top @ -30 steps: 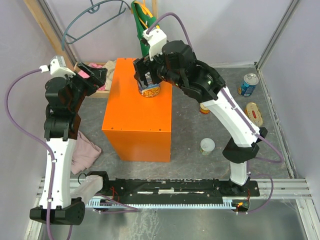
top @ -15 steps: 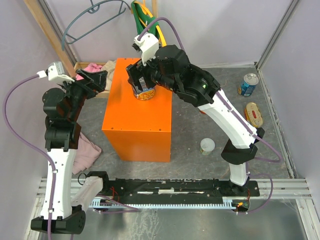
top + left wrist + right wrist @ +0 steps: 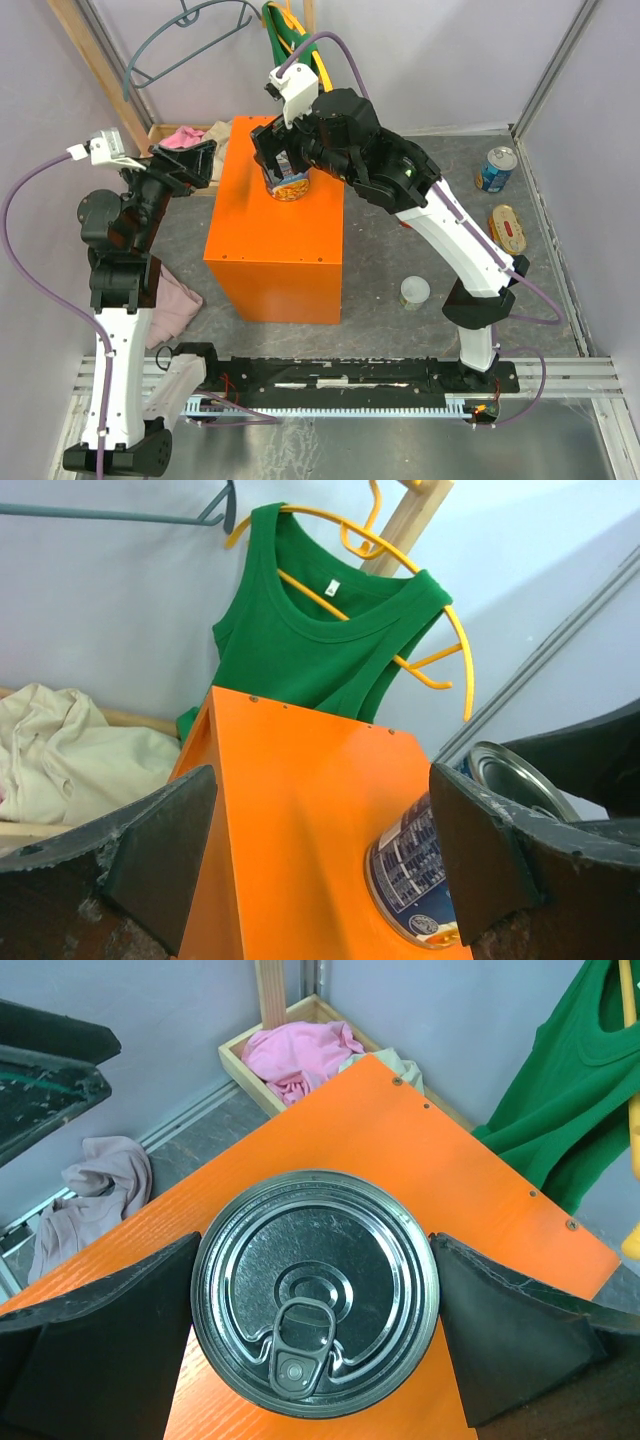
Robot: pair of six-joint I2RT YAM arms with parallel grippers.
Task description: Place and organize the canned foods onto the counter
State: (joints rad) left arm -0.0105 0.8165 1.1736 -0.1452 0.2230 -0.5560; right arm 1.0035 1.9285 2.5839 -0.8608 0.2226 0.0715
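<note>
A tall blue-labelled can (image 3: 290,187) with a silver pull-tab top (image 3: 315,1305) stands upright on the orange counter (image 3: 275,250), toward its back middle. My right gripper (image 3: 315,1330) hangs over it, open, its dark fingers (image 3: 110,1340) flanking the can's sides very closely. My left gripper (image 3: 195,160) hovers in the air off the counter's left back corner, open and empty, aimed at the counter (image 3: 300,810) and the can (image 3: 420,880). On the grey floor to the right lie another blue can (image 3: 495,168), an oval yellow-red tin (image 3: 508,228) and a white-lidded can (image 3: 414,292).
A wooden tray of pink and cream clothes (image 3: 295,1055) sits behind the counter's left corner. A green top on a yellow hanger (image 3: 320,640) hangs behind the counter. A pink cloth (image 3: 170,305) lies on the floor by the left arm.
The right arm carried the can a little left across the counter top, then its jaws eased apart. The left arm rose a little and turned its gripper.
</note>
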